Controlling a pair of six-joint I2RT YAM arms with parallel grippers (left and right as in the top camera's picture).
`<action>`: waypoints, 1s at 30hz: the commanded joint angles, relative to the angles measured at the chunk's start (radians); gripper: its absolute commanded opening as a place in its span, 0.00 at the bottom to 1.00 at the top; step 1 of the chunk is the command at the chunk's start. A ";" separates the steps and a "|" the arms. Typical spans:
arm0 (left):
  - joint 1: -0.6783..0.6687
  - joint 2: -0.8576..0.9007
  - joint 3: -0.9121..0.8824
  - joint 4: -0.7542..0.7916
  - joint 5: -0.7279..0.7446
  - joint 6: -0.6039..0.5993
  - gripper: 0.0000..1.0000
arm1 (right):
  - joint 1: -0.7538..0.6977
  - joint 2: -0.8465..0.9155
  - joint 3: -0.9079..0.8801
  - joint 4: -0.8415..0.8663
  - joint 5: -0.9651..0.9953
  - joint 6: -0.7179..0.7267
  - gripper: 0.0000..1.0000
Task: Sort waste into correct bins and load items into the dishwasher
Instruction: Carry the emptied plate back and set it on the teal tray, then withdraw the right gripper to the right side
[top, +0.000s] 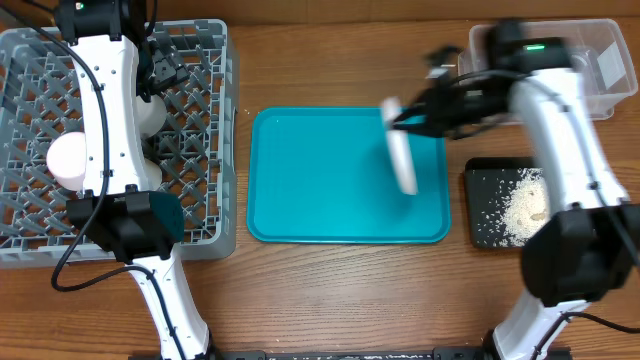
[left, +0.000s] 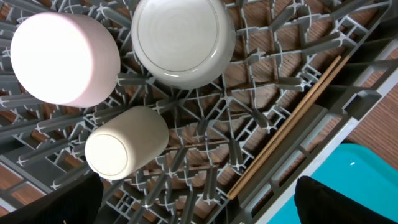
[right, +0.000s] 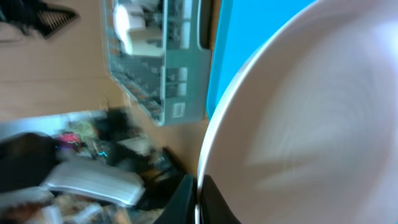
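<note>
My right gripper (top: 393, 120) is shut on the rim of the large white plate (top: 402, 160) and holds it on edge above the teal tray; the plate fills the right wrist view (right: 311, 112), with the fingers (right: 198, 202) pinching its rim. The grey dish rack (top: 190, 230) stands at the left. Inside it, the left wrist view shows two pale bowls (left: 62, 59) (left: 183, 40), a small white cup (left: 124, 149) and wooden chopsticks (left: 289, 124). My left gripper (left: 199, 214) is open and empty above the rack floor. White food scraps (top: 525, 205) lie in the black tray (top: 480, 215). The clear tub (top: 600, 60) stands at the back right.
The teal tray (top: 320, 190) lies in the middle of the wooden table, between the rack and the black tray. The right arm reaches from the front right across the black tray and the tub. The left arm hangs over the rack.
</note>
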 joint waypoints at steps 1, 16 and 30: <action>-0.008 0.001 0.002 0.002 -0.020 -0.002 1.00 | 0.153 -0.023 0.014 0.103 0.295 0.310 0.04; -0.008 0.001 0.002 0.002 -0.020 -0.002 1.00 | 0.612 0.062 0.014 0.397 0.797 0.612 0.50; -0.008 0.001 0.002 0.002 -0.020 -0.002 1.00 | 0.273 -0.156 0.077 0.077 0.805 0.611 0.67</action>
